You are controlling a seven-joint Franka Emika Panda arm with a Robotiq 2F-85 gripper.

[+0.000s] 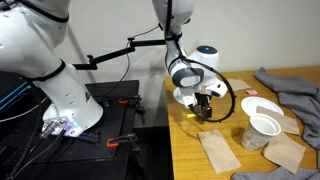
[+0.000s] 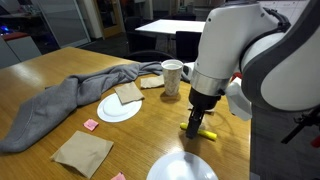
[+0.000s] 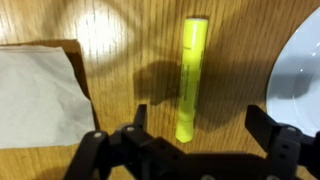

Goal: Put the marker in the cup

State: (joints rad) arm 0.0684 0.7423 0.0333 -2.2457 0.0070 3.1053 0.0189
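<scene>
The end effector (image 3: 200,115) is held released, its two fingers spread wide just above the tabletop (image 3: 130,30), with nothing gripped. The marker (image 3: 190,80) lies flat on the wood directly below it. In the wrist view its long axis runs away from the wrist, square to the line between the fingers, so the closing direction is judged suitable. Only its near end is bracketed by the fingers, and it sits closer to the finger on the side of the tan paper (image 3: 40,95) than to the one beside the white dish (image 3: 305,70). A short advance along the marker is judged useful before descent. The cup (image 1: 268,122) stands well apart, farther out from the robot's base
</scene>
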